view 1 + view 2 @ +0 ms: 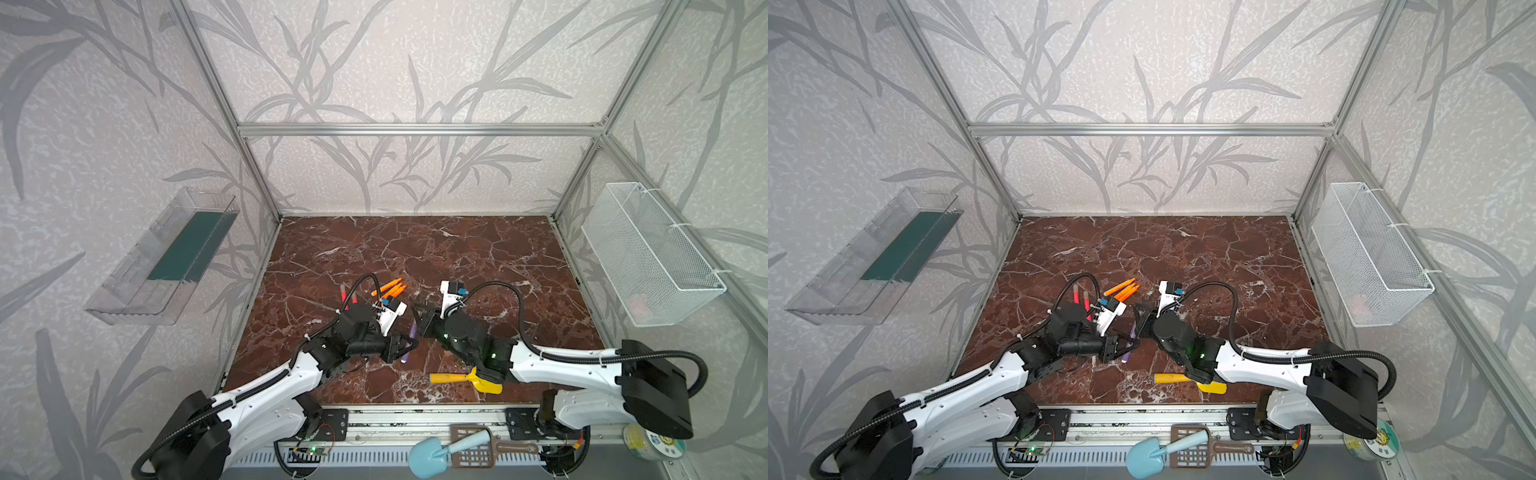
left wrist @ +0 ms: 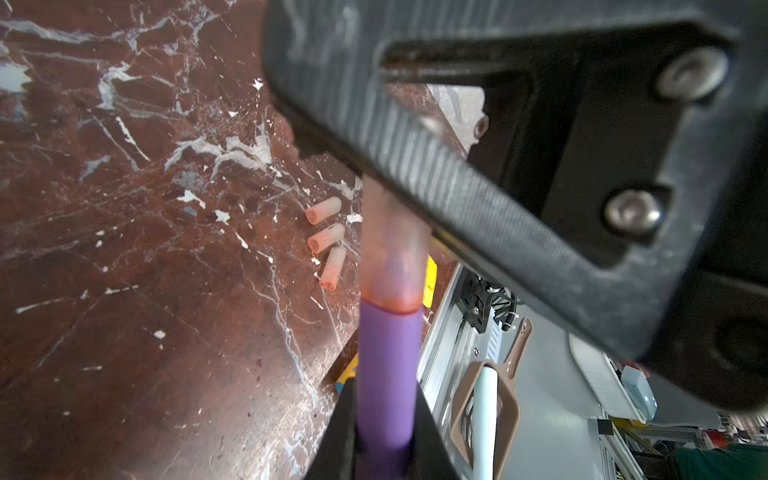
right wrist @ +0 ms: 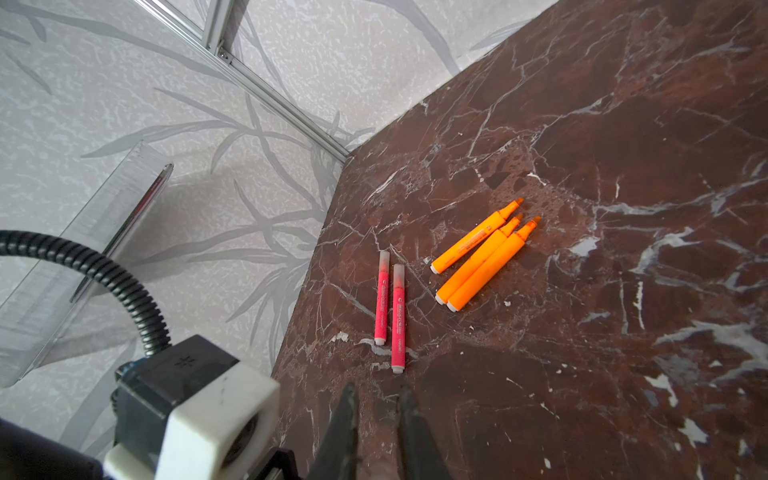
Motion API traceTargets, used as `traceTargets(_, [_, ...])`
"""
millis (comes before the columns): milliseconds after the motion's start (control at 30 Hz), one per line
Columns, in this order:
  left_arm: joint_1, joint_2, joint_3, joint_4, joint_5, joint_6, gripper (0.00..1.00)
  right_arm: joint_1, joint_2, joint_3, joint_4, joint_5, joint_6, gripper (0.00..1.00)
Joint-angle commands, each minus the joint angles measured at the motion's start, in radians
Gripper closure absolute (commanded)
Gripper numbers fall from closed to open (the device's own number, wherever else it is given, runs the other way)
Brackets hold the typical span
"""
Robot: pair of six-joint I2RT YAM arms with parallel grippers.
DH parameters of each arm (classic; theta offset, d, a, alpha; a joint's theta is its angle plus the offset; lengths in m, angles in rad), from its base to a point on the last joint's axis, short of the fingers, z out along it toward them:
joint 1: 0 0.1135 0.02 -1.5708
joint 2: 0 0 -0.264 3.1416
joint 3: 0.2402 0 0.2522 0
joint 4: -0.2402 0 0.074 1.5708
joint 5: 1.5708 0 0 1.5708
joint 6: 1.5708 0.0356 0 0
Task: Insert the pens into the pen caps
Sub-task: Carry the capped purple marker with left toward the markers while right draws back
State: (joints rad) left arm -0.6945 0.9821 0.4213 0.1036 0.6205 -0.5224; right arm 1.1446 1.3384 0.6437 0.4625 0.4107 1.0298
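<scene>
Purple pen is clamped in the left end effector, its tip inside a pen cap pinched by the right end effector. Three loose caps, orange pens and pink-red pens lie on the tabletop.

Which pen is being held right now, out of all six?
The purple pen, gripped by the left end effector, its cap pinched by the right end effector. The three orange pens and two pink pens lie untouched on the table.
</scene>
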Motion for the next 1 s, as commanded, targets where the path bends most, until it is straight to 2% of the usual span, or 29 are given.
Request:
traceTargets(0, [0.083, -0.014, 0.051, 0.073, -0.408, -0.065, 1.0, 0.14, 0.037, 0.033, -0.216, -0.18, 0.065, 1.0])
traceTargets(100, [0.079, -0.016, 0.057, 0.04, -0.453, -0.059, 1.0, 0.153, 0.042, 0.08, -0.306, -0.139, 0.069, 1.0])
traceTargets(300, [0.079, -0.002, 0.062, 0.04, -0.456, -0.065, 1.0, 0.152, 0.029, 0.031, -0.213, -0.093, 0.055, 1.0])
traceTargets(400, [0.079, 0.014, 0.063, 0.05, -0.446, -0.069, 1.0, 0.153, -0.007, 0.028, -0.252, -0.028, 0.036, 1.0])
traceTargets(567, [0.079, 0.034, 0.063, 0.059, -0.451, -0.076, 1.0, 0.11, -0.127, -0.006, -0.334, 0.061, 0.007, 0.73])
traceTargets(833, [0.082, 0.115, 0.112, -0.046, -0.558, -0.09, 1.0, -0.031, -0.358, -0.052, -0.54, 0.132, -0.056, 0.49])
traceTargets(967, [0.089, 0.204, 0.164, -0.132, -0.625, -0.101, 1.0, -0.145, -0.417, -0.041, -0.647, 0.124, -0.114, 0.4])
